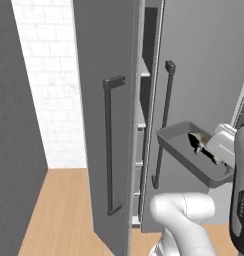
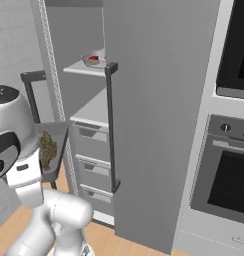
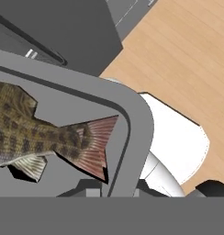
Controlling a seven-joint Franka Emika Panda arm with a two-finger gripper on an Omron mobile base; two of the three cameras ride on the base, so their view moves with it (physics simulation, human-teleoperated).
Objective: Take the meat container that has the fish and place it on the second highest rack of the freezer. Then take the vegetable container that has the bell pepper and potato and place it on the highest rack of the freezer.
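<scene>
Before freezer [image 1: 194, 50]: pincer [image 3: 114, 187] clamps grey tray [image 1: 180, 150] rim (fish [image 3: 36, 133] inside).

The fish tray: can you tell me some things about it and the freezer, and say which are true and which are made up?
1. The gripper is shut on the rim of the grey tray. True.
2. The fish lies in the tray. True.
3. The tray sits on a freezer shelf. False: it is held up in the air outside, in front of the doors.
4. Both freezer doors are closed. False: one door stands open and pale shelves show inside.
5. A small bowl with something red rests on an upper shelf. True.
</scene>
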